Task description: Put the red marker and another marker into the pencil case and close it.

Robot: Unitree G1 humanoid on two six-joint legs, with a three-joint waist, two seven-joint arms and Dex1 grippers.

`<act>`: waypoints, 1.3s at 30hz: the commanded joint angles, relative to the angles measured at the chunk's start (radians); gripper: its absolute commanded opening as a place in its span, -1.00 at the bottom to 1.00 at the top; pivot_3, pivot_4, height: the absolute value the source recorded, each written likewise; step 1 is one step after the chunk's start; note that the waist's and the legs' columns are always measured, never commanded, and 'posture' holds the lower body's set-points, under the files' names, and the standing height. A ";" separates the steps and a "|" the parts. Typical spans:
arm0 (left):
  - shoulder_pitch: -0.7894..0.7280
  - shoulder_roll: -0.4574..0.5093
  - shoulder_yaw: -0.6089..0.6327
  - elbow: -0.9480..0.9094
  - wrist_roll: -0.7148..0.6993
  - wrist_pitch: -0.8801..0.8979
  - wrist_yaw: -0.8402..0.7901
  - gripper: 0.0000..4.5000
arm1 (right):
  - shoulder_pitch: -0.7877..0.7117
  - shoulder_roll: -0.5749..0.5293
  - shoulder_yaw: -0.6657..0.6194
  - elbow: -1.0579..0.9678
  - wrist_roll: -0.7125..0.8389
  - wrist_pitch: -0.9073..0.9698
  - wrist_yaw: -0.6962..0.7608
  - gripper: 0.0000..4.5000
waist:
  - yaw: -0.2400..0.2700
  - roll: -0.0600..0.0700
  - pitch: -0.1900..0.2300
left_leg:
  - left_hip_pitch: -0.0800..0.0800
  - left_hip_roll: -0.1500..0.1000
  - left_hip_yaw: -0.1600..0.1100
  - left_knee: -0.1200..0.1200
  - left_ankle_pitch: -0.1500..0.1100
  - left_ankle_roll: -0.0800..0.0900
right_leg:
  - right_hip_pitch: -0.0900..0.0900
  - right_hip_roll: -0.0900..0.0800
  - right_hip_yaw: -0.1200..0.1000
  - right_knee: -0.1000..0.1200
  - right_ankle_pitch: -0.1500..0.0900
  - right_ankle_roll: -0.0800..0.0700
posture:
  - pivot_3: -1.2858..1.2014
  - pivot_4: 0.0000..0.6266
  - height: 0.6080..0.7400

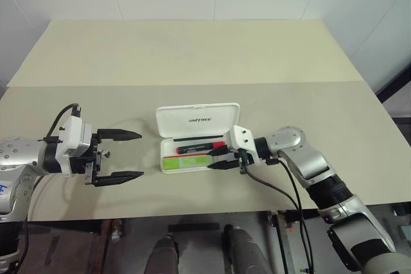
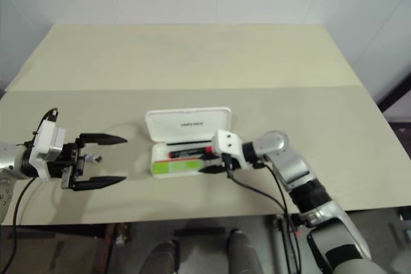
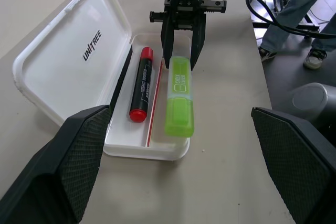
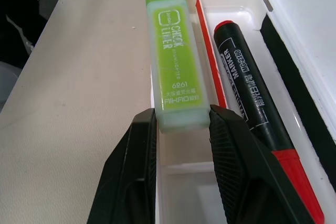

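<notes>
Right gripper (image 4: 181, 121) clamped on lime-green highlighter (image 3: 179, 96) lying along open pencil case's (image 1: 199, 120) near rim, red marker (image 3: 141, 83) inside. Left gripper (image 1: 122, 155) spread wide at 9 o'clock, bare table (image 1: 192, 49) around.

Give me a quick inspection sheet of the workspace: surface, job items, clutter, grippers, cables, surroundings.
Surface: beige table, two boards meeting at a seam.
Pencil case: white, open, lid laid flat.
Red marker: lying in the tray on the lid side.
Green highlighter: lying along the tray's outer edge, not fully seated as far as I can tell.
Clutter: nothing seen.
Left gripper: open, holding nothing, off the case's left end.
Right gripper: fingers closed on the highlighter's bottom end.
Cables: black cable hanging from the right wrist over the table edge; more on the floor.
Surroundings: white wall; a person's legs beyond the table.
</notes>
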 commanded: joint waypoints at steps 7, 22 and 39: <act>-0.011 -0.011 0.010 -0.029 -0.014 -0.003 0.021 1.00 | -0.047 0.026 -0.016 0.049 -0.035 -0.061 -0.032 0.24 | -0.001 0.000 0.000 | 0.000 0.000 0.000 0.001 0.000 0.000 | 0.000 0.000 0.000 0.000 0.000 0.000 | 0.03 -0.52 1.00; -0.038 -0.021 -0.014 -0.007 -0.012 -0.008 0.017 1.00 | 0.016 -0.048 -0.145 -0.270 0.174 0.204 -0.007 0.53 | 0.002 0.000 0.000 | 0.000 0.000 -0.001 -0.001 0.000 0.000 | 0.000 0.000 0.000 0.001 0.002 0.005 | 0.03 -0.52 1.00; 0.209 -0.248 0.229 -0.268 -0.068 0.091 0.473 1.00 | 0.241 -0.242 -0.469 -0.449 0.401 0.365 -0.121 0.98 | 0.002 0.000 0.000 | 0.001 0.000 0.000 0.001 -0.001 0.000 | 0.001 0.000 0.000 -0.001 -0.001 0.001 | 0.03 -0.52 1.00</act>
